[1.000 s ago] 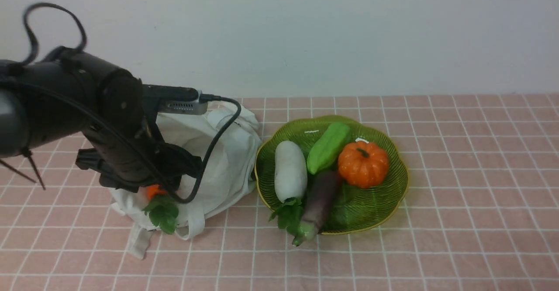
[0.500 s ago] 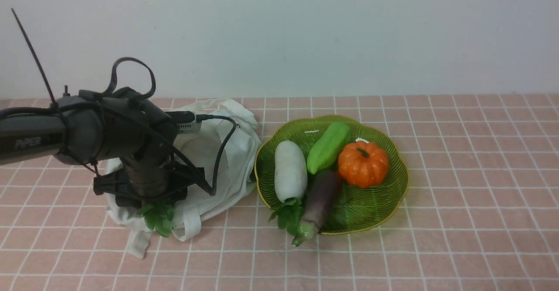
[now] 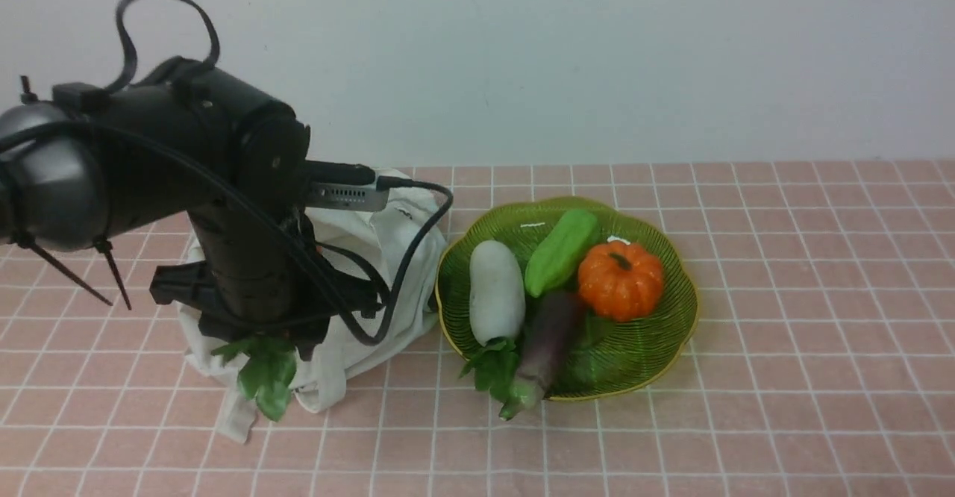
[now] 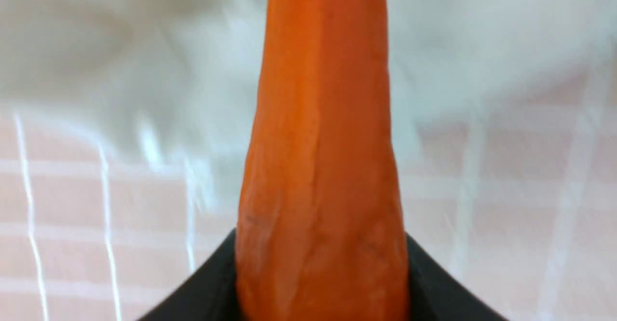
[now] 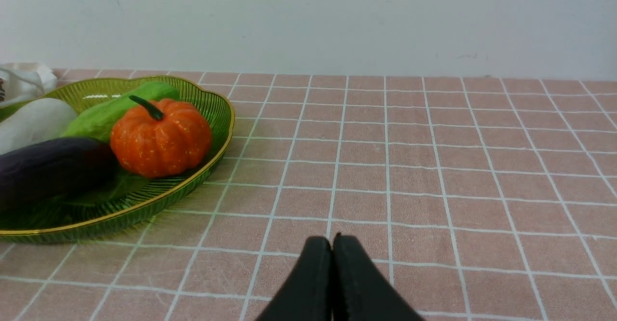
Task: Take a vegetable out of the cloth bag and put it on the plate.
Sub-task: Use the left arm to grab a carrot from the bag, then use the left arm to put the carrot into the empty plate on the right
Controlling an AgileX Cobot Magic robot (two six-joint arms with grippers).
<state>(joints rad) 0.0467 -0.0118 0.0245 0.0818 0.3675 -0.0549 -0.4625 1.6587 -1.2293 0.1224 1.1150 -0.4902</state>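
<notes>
Five veggies in all, one of each: one carrot (image 4: 320, 167), one white radish (image 3: 495, 292), one pumpkin (image 3: 621, 279), one purple eggplant (image 3: 548, 340), one green gourd-looking thing (image 3: 561, 252). Then just one cloth bag (image 3: 421, 273) and one green plate (image 3: 638, 359). Two tools as well: left tool (image 4: 320, 244), right tool (image 5: 332, 258).

The left arm (image 3: 224, 206) hung over the bag (image 3: 414, 303), the carrot (image 3: 266, 377) showing only leaves beneath it, near the laden plate (image 3: 642, 355).

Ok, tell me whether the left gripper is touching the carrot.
Touching. The left wrist view shows the carrot wedged between the black fingers of the left gripper, with no gap visible on either side.
</notes>
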